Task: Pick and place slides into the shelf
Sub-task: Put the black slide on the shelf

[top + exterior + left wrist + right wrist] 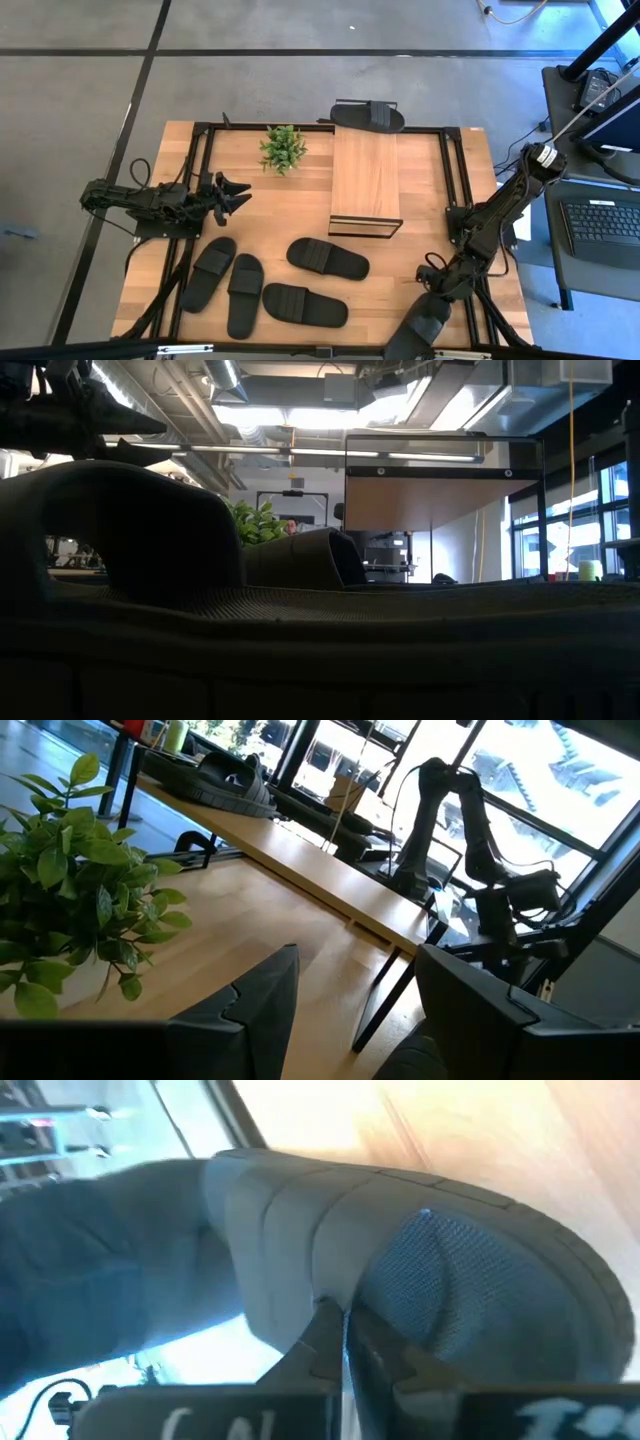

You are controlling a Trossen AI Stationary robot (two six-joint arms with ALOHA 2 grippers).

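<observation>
Six black slides show in the high view. One (368, 116) lies on the far end of the shelf's wood top (365, 180). Several lie flat on the table's near left: (208, 272), (245, 293), (305, 305), (328, 258). My right gripper (440, 292) is low over the near right corner, shut on the sixth slide (418, 328). My left gripper (235, 195) hovers open to the left of the shelf, near the plant. In the left wrist view its fingers (270, 1005) frame the shelf (330, 870). The low view is filled by a near slide (150, 550). My right gripper (345, 1335) pinches the slide at the edge of its ribbed strap (325, 1290), where the strap meets the mesh footbed (440, 1280). In the high view the arm comes down at it from the far right. Whether the slide is lifted off the table cannot be told.
A small potted plant (283, 148) stands on the table's far side, left of the shelf, close to my left gripper. Black frame rails (455, 190) run along both table sides. Bare wood lies between the shelf and the right rail. A laptop (600, 225) sits off the table's right.
</observation>
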